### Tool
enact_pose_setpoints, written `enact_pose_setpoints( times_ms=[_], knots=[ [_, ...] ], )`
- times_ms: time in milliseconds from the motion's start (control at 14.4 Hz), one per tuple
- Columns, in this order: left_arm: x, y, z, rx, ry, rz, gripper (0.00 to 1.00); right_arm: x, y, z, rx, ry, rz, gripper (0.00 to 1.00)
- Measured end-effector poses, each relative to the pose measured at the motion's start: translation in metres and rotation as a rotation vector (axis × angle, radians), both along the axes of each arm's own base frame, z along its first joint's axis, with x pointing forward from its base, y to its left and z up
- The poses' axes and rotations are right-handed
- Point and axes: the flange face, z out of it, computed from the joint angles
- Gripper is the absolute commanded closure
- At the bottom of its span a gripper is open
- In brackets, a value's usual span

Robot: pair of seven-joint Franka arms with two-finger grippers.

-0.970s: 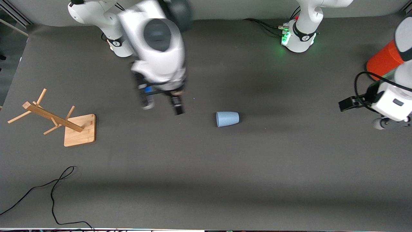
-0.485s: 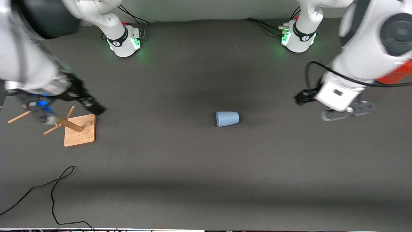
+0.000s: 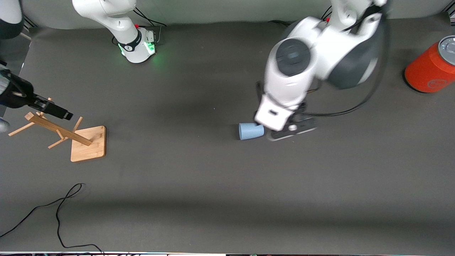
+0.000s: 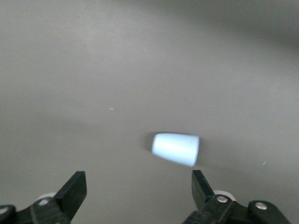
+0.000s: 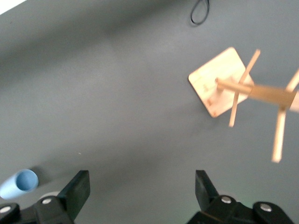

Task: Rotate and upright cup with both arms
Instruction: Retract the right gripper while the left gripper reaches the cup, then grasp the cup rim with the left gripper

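Note:
The pale-blue cup [image 3: 250,131] lies on its side in the middle of the dark table, its mouth toward the right arm's end. My left arm's wrist [image 3: 275,119] hangs over the cup's narrow end. In the left wrist view the left gripper [image 4: 138,186] is open and empty, with the cup [image 4: 176,149] just ahead of it, near one finger [image 4: 200,185]. My right gripper [image 5: 140,186] is open and empty over the wooden rack; one of its fingers [image 3: 55,112] shows in the front view. The cup [image 5: 21,183] shows small in the right wrist view.
A wooden peg rack [image 3: 53,127] on a square base [image 3: 89,143] stands at the right arm's end and shows in the right wrist view [image 5: 233,88]. A big orange cylinder [image 3: 430,69] stands at the left arm's end. A black cable [image 3: 60,209] lies near the front edge.
My right arm swung from the table's middle out to over the rack. My left arm swung in from its end to just over the cup. The cup has not moved.

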Motion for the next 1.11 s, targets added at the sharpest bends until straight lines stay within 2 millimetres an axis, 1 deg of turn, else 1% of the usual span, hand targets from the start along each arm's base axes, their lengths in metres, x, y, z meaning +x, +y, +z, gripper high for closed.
enact_pose_setpoints(
  times_ms=[69,208,277,346,416,623,693,831,900,970,1039,1108],
  knots=[
    [-0.002,-0.024,-0.019,0.018,-0.015,0.012,0.0,-0.002,-0.011,-0.001,0.005,-0.014,0.06,0.0],
    [-0.01,-0.069,-0.058,0.025,-0.048,0.042,0.0,-0.003,-0.026,-0.001,0.007,-0.038,0.164,0.0],
    [-0.017,-0.087,-0.078,0.038,-0.061,0.052,0.0,-0.002,-0.029,-0.002,0.006,-0.053,0.209,0.0],
    [-0.023,-0.101,-0.098,0.067,-0.074,0.047,0.0,0.0,-0.031,-0.003,0.005,-0.066,0.247,0.0],
    [-0.028,-0.111,-0.116,0.102,-0.084,0.033,0.0,0.001,-0.031,-0.002,0.003,-0.075,0.277,0.0],
    [-0.037,-0.124,-0.161,0.201,-0.105,-0.039,0.02,0.002,-0.029,-0.001,-0.003,-0.089,0.31,0.0],
    [-0.044,-0.132,-0.182,0.249,-0.118,-0.085,0.03,0.002,-0.03,-0.001,-0.009,-0.089,0.32,0.0],
    [-0.067,-0.153,-0.231,0.338,-0.137,-0.198,0.03,0.002,-0.031,-0.001,-0.014,-0.089,0.338,0.0],
    [-0.078,-0.161,-0.253,0.375,-0.129,-0.278,0.04,0.002,-0.031,-0.001,-0.016,-0.089,0.339,0.0],
    [-0.085,-0.165,-0.27,0.406,-0.112,-0.36,0.04,0.002,-0.032,-0.001,-0.016,-0.089,0.338,0.0],
    [-0.088,-0.166,-0.281,0.43,-0.094,-0.432,0.05,0.002,-0.033,-0.001,-0.017,-0.088,0.336,0.0],
    [-0.088,-0.164,-0.288,0.447,-0.076,-0.491,0.06,0.002,-0.034,-0.001,-0.018,-0.088,0.332,0.0]
  ],
)
